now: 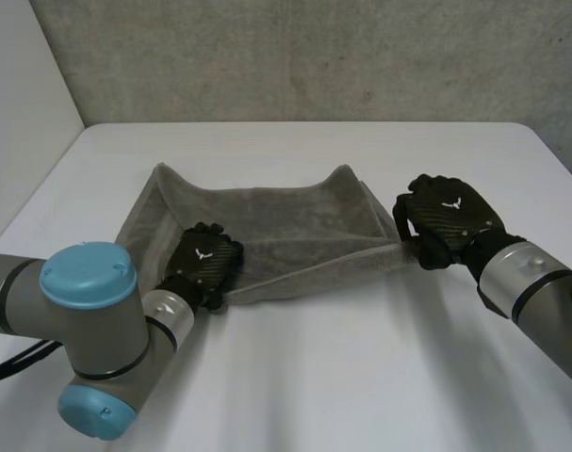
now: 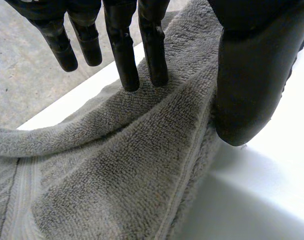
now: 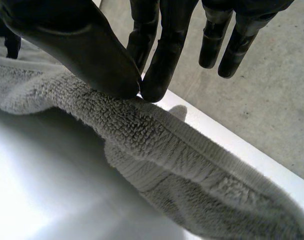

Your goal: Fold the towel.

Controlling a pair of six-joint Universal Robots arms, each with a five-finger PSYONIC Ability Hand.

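Your towel (image 1: pixel 286 231) lies on the table (image 1: pixel 361 377), its near edge raised at its right end by your right hand. Your left hand (image 1: pixel 205 266) is open over the near left corner. Your right hand (image 1: pixel 450 221) nips the near right corner between thumb and fingers. Held by only one hand, that edge isn't ready to carry over to the far edge.

Looks like a robotics lab or test cell to me, not somebody's house. I'm parked at a plain white counter (image 1: pixel 323 377) with rounded corners. Behind it there's a rough grey wall (image 1: pixel 314 56), with a blank white panel (image 1: pixel 22 85) off to my left. My left arm (image 1: pixel 88 311) is all grey joints and light-blue caps, and one grey towel (image 1: pixel 295 226) sits on the counter.
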